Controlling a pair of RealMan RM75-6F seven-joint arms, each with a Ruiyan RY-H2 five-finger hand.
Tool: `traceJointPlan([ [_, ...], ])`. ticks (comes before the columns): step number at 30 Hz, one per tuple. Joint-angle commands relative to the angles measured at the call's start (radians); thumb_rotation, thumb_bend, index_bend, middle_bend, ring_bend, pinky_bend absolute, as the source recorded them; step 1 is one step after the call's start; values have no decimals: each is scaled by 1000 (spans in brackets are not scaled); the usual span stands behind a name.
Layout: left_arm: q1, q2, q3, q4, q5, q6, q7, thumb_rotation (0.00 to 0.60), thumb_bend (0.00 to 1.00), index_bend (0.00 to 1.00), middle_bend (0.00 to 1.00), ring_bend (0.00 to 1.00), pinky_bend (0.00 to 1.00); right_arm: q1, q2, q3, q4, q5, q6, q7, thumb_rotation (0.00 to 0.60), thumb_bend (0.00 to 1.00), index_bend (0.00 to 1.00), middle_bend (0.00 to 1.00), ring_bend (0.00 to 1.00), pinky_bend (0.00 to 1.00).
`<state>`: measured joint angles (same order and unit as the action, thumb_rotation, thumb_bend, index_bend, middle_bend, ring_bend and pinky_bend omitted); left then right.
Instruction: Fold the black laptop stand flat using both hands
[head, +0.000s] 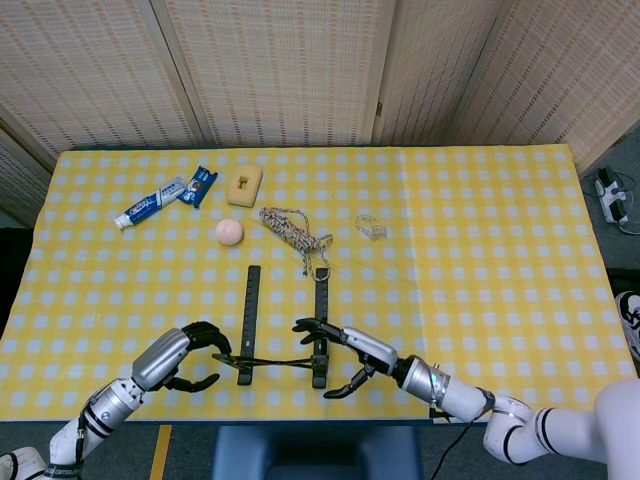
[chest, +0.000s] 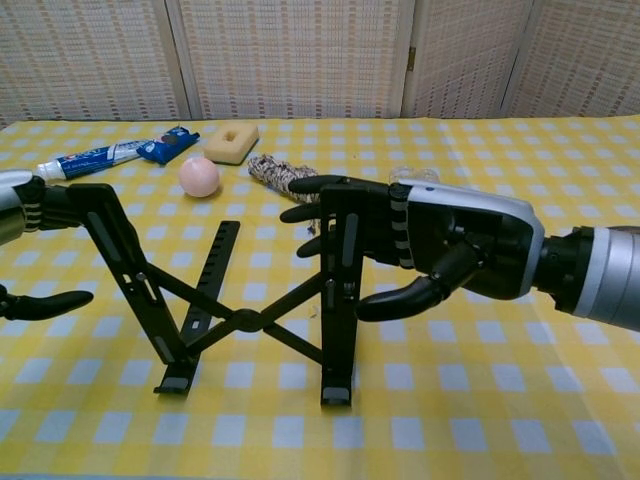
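Chest view: right hand spread across upright laptop stand leg.

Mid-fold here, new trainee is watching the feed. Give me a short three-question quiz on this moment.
1. True or false: the laptop stand already lies flat.
2. Which hand is at the stand's upright nearer the pink ball: A left hand, B right hand?
3. Fill in: the toothpaste tube lies beside a blue ____.

Key: 1 false, it is propped open, legs crossed. 2 A. 3 packet.
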<state>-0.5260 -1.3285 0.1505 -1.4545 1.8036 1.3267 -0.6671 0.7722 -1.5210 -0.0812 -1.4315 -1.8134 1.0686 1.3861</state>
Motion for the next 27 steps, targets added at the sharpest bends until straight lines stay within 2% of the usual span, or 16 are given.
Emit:
traceJointPlan([
  [1, 0, 2, -1, -3, -4, 0, 2, 600, 385, 464, 429, 379, 252, 22, -12, -30, 9, 23, -6, 124, 600, 183, 0, 125, 172, 0],
  [4, 3, 3, -4, -7, -8, 1, 7, 600, 384, 463, 429, 378, 252, 32, -13, -58, 16, 24, -7, 214, 600, 183, 0, 127, 172, 0],
  [13, 2, 0, -12, -11, -17, 0, 10, 600, 383, 463, 429, 377, 252, 46, -28, -122, 42, 4, 17, 360, 600, 182, 0, 127, 172, 0],
  [27, -4, -2, -16, -15, -23, -13, 13, 600, 383, 457, 429, 367, 249, 42, -40, -176, 47, 34, 42, 561, 600, 183, 0, 127, 170, 0],
])
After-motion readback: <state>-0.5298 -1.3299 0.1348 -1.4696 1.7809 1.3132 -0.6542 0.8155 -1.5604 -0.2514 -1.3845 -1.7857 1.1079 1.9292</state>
